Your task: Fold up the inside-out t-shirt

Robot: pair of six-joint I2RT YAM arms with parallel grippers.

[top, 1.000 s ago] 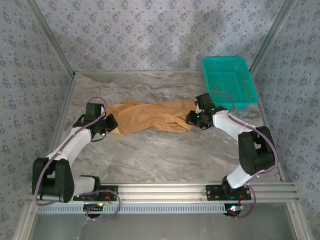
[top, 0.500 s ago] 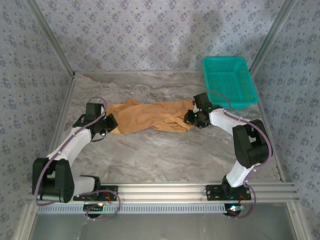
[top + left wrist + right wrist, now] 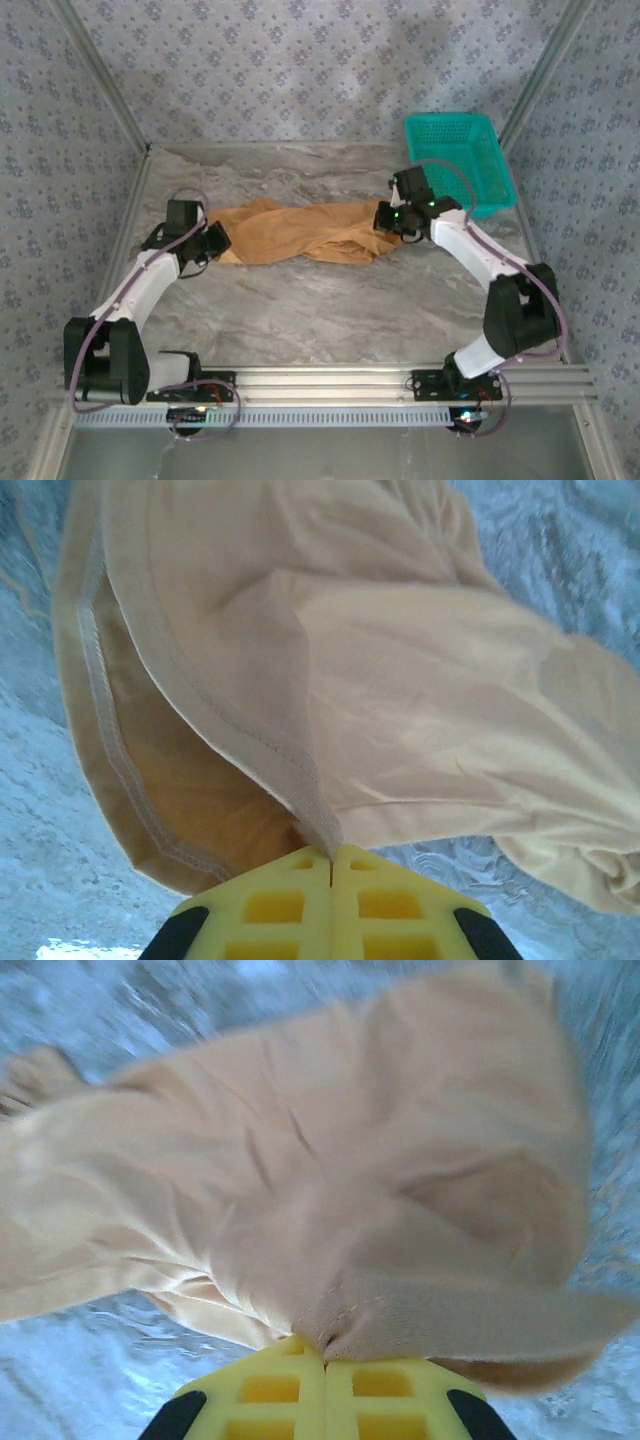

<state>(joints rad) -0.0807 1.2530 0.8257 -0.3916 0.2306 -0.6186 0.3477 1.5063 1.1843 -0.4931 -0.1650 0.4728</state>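
The left tool point(image 3: 213, 240) sits at about 9 o'clock on the marbled worktop point(image 3: 320, 310). In the left wrist view its yellow fingers point(image 3: 270, 905) are pressed together, with a stitched hem of the inside-out t-shirt point(image 3: 300, 232) pinched in the seam between them. From that pinch the tan cloth fans away toward 12 and 3 o'clock. Its doubled hem opens into a pocket at 9 o'clock, with the seam stitching turned outward.

The right tool point(image 3: 385, 217) is at about 2 o'clock on the worktop, at the other end of the shirt. The right wrist view is somewhat blurred. It shows the two yellow pads meeting with no gap and a folded band of cloth caught between them, sticking out toward 3 o'clock.

Between the two tools the shirt lies as a long, wrinkled strip across the far half of the worktop, from 9 o'clock to 2 o'clock and bunched toward its right end. A teal mesh basket point(image 3: 455, 160) stands in the far right corner, just beyond the right tool and apart from the cloth.
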